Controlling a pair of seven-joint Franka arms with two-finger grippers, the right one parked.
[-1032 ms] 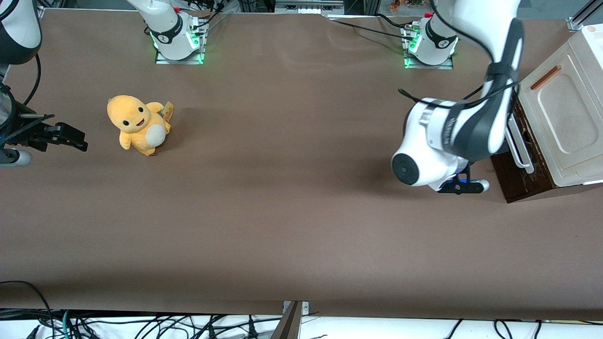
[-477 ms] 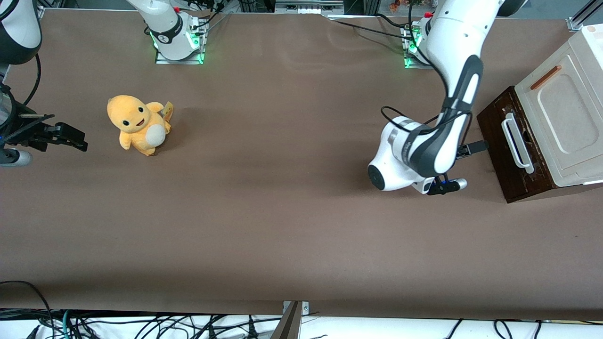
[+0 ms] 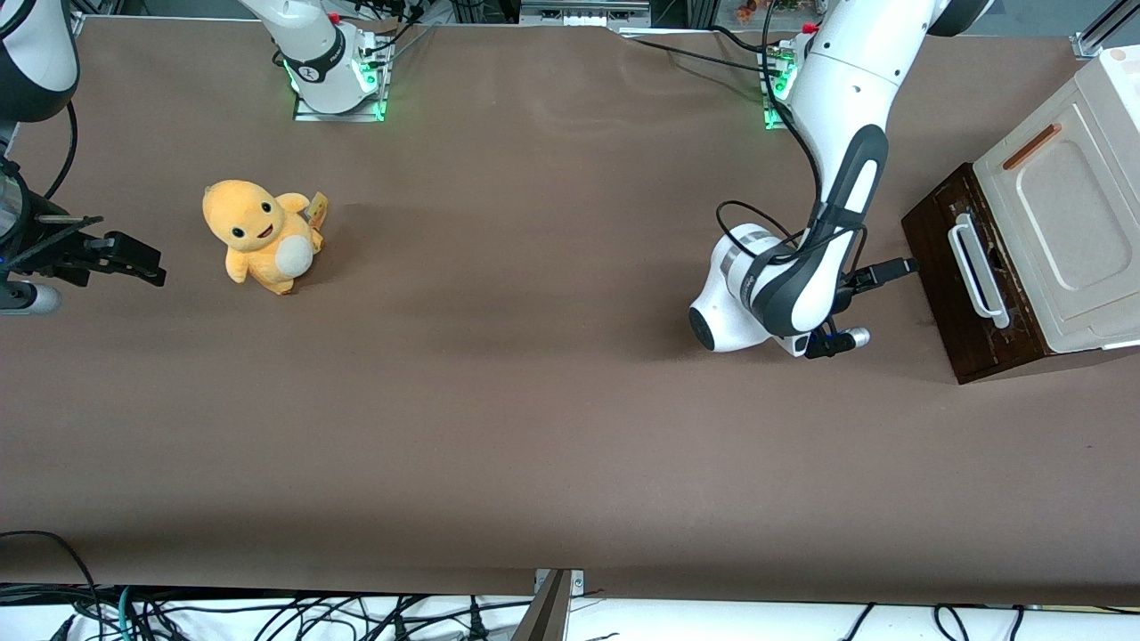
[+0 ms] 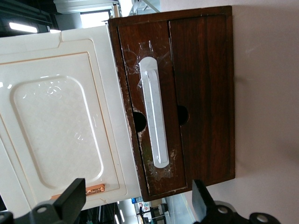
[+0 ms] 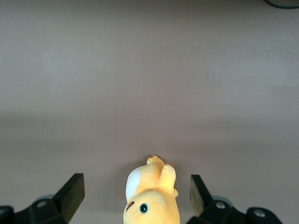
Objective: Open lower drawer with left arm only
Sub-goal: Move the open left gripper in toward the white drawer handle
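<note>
The lower drawer (image 3: 940, 258) is a dark brown wooden front with a round finger notch and no handle, under the cream cabinet at the working arm's end of the table. None of its inside shows. My left arm (image 3: 802, 285) bends low over the table, and its gripper (image 3: 891, 270) points at the drawer front with a short gap to it. In the left wrist view the drawer (image 4: 161, 179) and its notch (image 4: 154, 116) face the camera. There the gripper (image 4: 138, 186) is open, its two black fingers (image 4: 70, 200) wide apart and holding nothing.
The cream cabinet (image 3: 1064, 214) with a slim orange-brown handle (image 3: 1031, 147) sits over the drawer. A yellow plush toy (image 3: 258, 233) stands toward the parked arm's end of the brown table (image 3: 534, 401). The working arm's base (image 3: 806, 89) is beside the cabinet, farther from the front camera.
The left arm has come lower and turned its gripper toward the drawer front. The drawer front looks unmoved.
</note>
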